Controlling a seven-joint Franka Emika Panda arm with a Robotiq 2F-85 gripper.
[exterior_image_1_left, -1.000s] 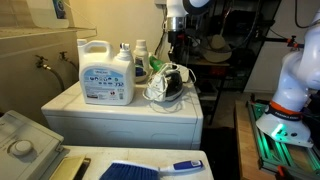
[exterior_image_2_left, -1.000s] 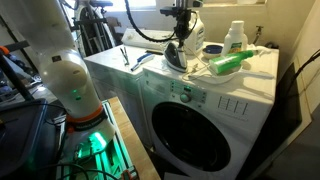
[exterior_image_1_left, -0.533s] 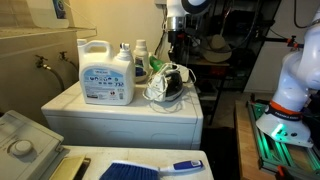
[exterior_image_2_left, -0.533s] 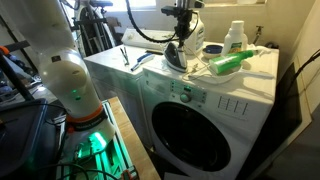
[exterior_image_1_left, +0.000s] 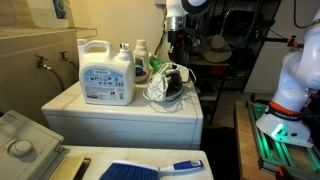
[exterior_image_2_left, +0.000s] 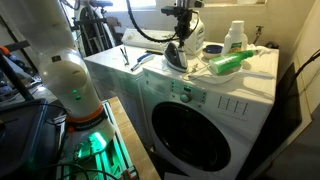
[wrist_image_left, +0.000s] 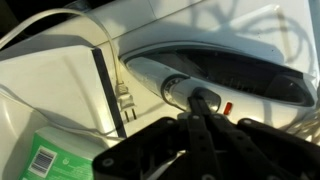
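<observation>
Wrist view: one iron (wrist_image_left: 235, 72), one plug (wrist_image_left: 124, 100) near jaws.

The iron (wrist_image_left: 230, 70) has a smooth, glossy white plastic shell, with a dark, shiny, see-through panel along its middle. Its cord (wrist_image_left: 113, 70), left of centre in the wrist view, has a smooth white plastic sheath. The gripper (wrist_image_left: 200, 108), at the lower edge of that view, looks matt black. In an exterior view the jug (exterior_image_1_left: 107, 72) is white plastic with a glossy printed label. The surface (exterior_image_1_left: 185, 110) under it looks like smooth white painted metal.
</observation>
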